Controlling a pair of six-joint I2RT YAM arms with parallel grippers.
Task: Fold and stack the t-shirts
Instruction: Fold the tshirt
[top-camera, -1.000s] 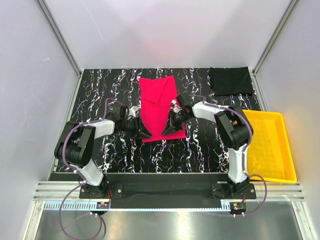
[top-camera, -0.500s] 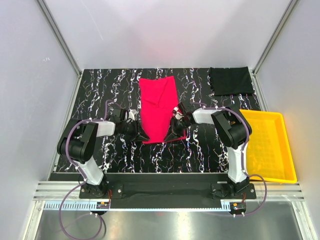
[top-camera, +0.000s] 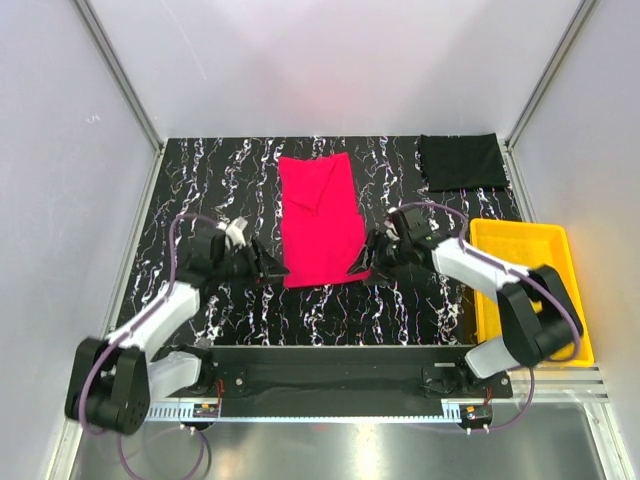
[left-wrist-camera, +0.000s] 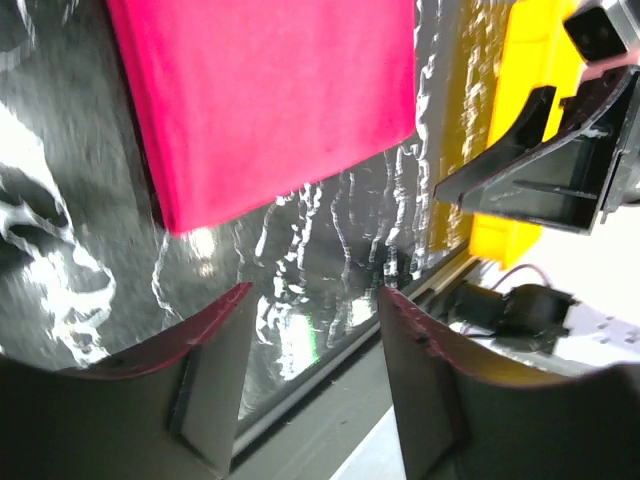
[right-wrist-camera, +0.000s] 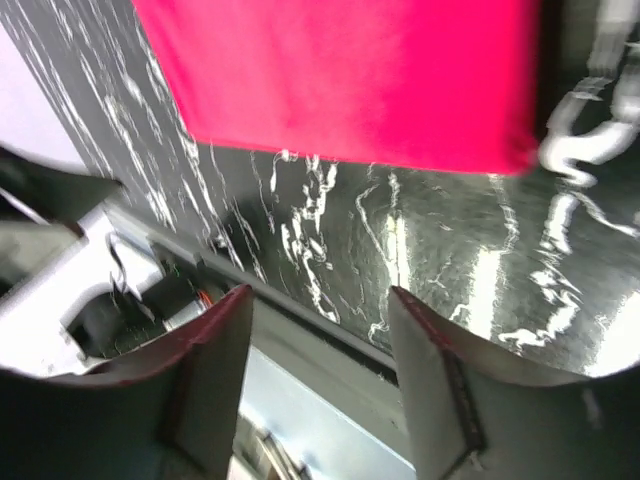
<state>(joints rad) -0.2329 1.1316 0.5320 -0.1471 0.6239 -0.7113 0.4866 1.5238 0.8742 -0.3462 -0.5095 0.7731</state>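
Observation:
A folded red t-shirt (top-camera: 320, 218) lies flat mid-table as a long rectangle; its near edge shows in the left wrist view (left-wrist-camera: 270, 100) and the right wrist view (right-wrist-camera: 350, 80). A folded black t-shirt (top-camera: 461, 162) rests at the back right corner. My left gripper (top-camera: 272, 264) stands open just left of the red shirt's near-left corner, holding nothing. My right gripper (top-camera: 365, 262) stands open just right of its near-right corner, also with nothing between its fingers (right-wrist-camera: 440, 400). Both sets of jaws are spread apart with only tabletop between them.
A yellow plastic tray (top-camera: 530, 290) sits at the right edge of the black white-veined tabletop (top-camera: 210, 190); it also shows in the left wrist view (left-wrist-camera: 520, 90). Grey walls enclose the table; a metal rail runs along the near edge.
Both grippers let go of the red t-shirt's near corners, opened, and drew outward and toward the near edge. The shirt's near end now lies flat.

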